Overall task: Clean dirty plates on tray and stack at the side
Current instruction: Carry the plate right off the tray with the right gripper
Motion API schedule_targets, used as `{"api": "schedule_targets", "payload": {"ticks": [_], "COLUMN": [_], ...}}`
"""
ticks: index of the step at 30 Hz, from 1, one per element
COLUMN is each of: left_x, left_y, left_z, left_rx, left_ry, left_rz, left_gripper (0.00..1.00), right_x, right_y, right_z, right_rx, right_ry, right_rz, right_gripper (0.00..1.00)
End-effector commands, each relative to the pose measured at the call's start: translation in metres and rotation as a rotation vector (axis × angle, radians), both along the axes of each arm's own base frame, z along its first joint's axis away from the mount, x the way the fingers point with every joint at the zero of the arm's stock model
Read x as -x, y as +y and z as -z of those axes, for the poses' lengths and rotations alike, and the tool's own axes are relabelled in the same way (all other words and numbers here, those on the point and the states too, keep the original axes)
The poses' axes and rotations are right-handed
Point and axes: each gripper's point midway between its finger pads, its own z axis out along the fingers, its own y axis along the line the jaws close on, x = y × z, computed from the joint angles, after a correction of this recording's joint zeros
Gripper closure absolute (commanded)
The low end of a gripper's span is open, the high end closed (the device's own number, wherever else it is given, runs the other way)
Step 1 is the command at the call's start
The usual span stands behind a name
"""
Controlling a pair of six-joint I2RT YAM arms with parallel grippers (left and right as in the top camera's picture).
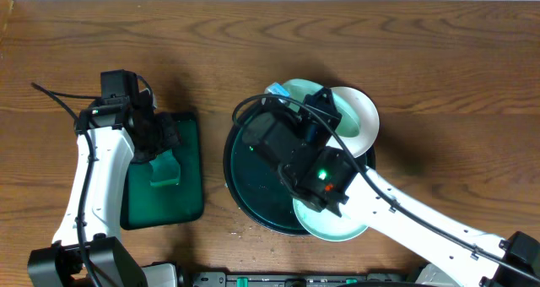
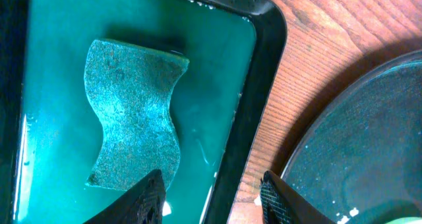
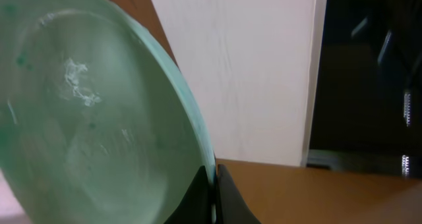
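Left gripper (image 2: 211, 191): jaws stood apart with nothing between them, hanging over the right rim of the small rectangular tray (image 2: 264, 66).
Sponge (image 2: 132, 112): a wavy-edged green piece lay flat in the wet rectangular tray, just beside the left finger.
Right gripper (image 3: 214, 188): jaws were closed tight on the rim of one plate.
Held plate (image 3: 99, 118): pale green and steeply tilted, it was gripped at its edge and bore a small whitish smear near the centre.
Round tray (image 1: 253, 177): dark with a raised rim, it sat on the wooden table (image 1: 422, 42) to the right of the rectangular tray, partly under the right arm.
Plates in the overhead view: a white one (image 1: 359, 118) lay over the tray's far right rim, a pale green one (image 1: 333, 226) over its near rim under the arm, and a teal-tinted edge (image 1: 297, 88) showed at the far rim by the gripper.
Identity of the held plate: the overhead view showed it was the one with the teal-tinted edge by the gripper.
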Motion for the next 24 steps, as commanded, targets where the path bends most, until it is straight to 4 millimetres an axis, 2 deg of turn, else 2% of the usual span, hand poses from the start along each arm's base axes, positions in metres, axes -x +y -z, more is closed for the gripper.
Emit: {"api": "schedule_targets", "payload": {"ticks": [1,3,7,8,10,14,17,24], "left_x": [-0.006,-0.006,-0.005,-0.006,-0.006,-0.005,-0.006,-0.006], "left_y": [0.000,0.000,0.000,0.000,0.000,0.000,0.000,0.000], "left_z": [-0.004,-0.004,-0.004,-0.004,-0.004,-0.004,-0.004,-0.004], "left_rx": [0.002,0.002,0.002,0.002,0.002,0.002,0.001,0.001], "left_ry": [-0.012,-0.011,-0.009,-0.011,-0.011,-0.010,-0.013,-0.013], "left_rz": [0.002,0.002,0.003,0.003,0.003,0.003,0.003,0.003], "left_gripper": [0.52,0.52,0.52,0.52,0.52,0.52,0.52,0.52], "right_x": [0.012,0.008,0.018,0.021,0.022,0.017,0.006,-0.021], "right_y": [0.018,0.020,0.036,0.042,0.042,0.033,0.016,-0.014], "right_z": [-0.012,-0.003,0.010,0.019,0.036,0.055,0.064,0.068], "right_rx": [-0.082,-0.171,-0.268,-0.352,-0.479,-0.654,-0.797,-0.992], "right_ry": [-0.027,-0.004,0.059,0.101,0.181,0.279,0.308,0.296], "right_rz": [-0.044,-0.037,-0.080,-0.087,-0.052,0.038,0.159,0.310], "right_gripper": [0.99,0.99,0.99,0.99,0.99,0.99,0.99,0.99]}}
